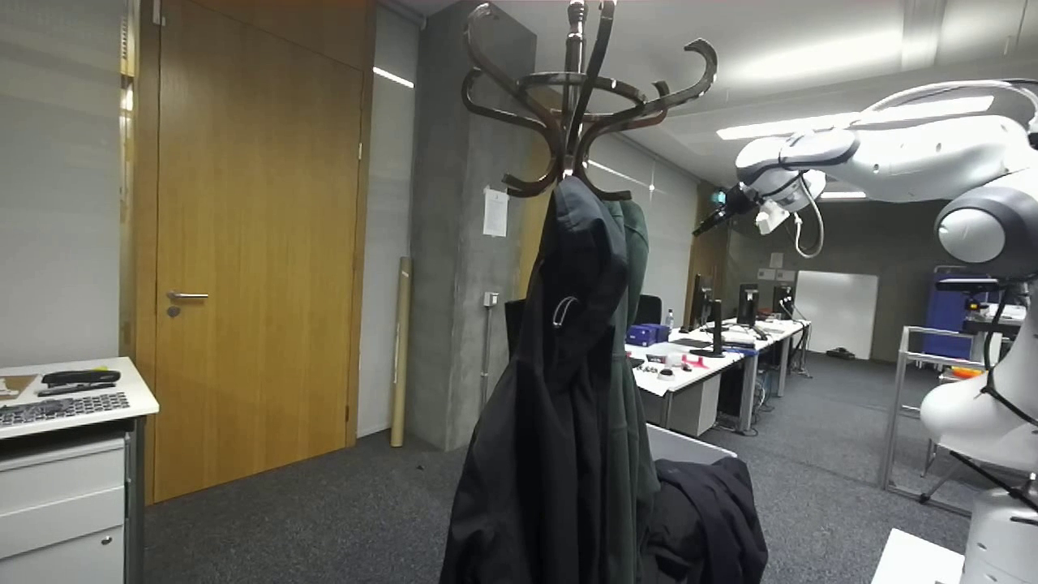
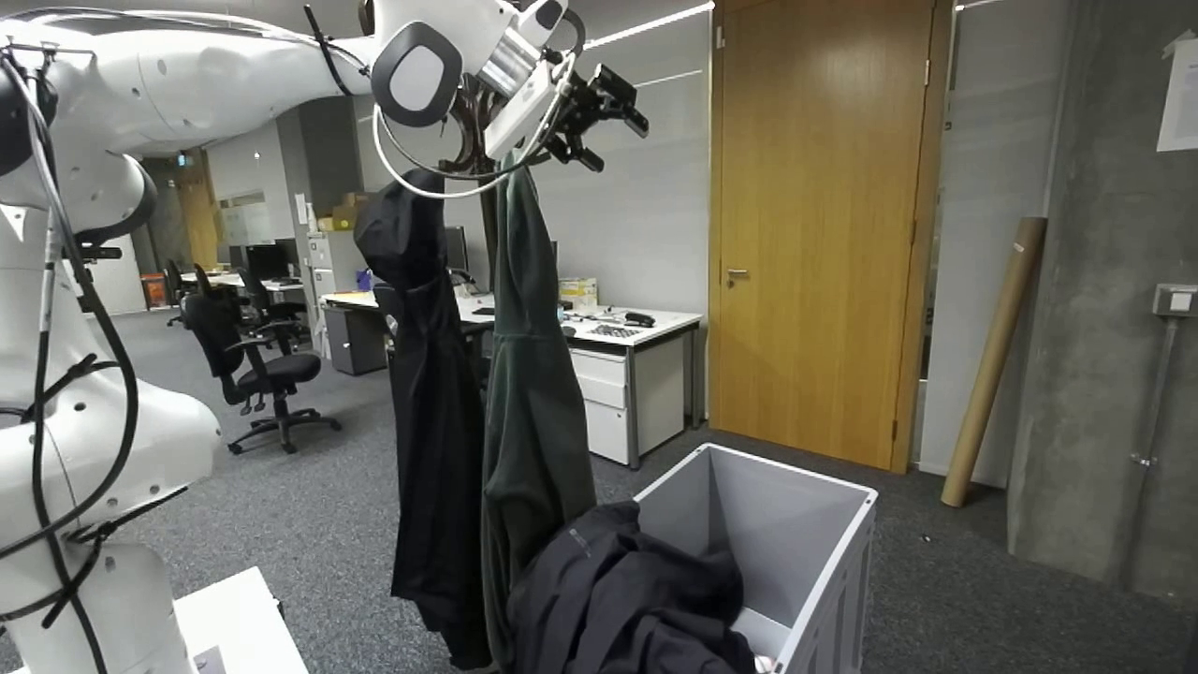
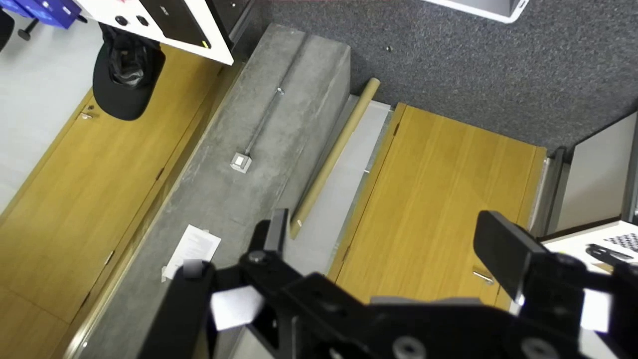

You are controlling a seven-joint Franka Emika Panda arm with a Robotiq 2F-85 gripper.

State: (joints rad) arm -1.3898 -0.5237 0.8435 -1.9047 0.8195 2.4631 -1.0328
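Note:
My gripper (image 3: pixel 384 219) stands open in the wrist view, its two fingers wide apart with nothing between them. High in the room, the same gripper (image 2: pixel 618 145) appears tilted downward, near the top of a dark wooden coat stand (image 1: pixel 573 81). From the stand hang a black jacket (image 1: pixel 543 422) and a dark green garment (image 1: pixel 628 389); the green garment (image 2: pixel 535 374) passes below the wrist. Neither is seen touching the fingers. Another dark garment (image 2: pixel 636 590) is draped in and over a grey crate (image 2: pixel 796 477). The arm hides much of the stand's top there.
A wooden door (image 2: pixel 814 225) and a leaning cardboard tube (image 2: pixel 997 365) are by the concrete pillar (image 1: pixel 478 243). Desks with monitors run along the back, and a white desk (image 1: pixel 138 389) has drawers. A black chair back shows in the wrist view.

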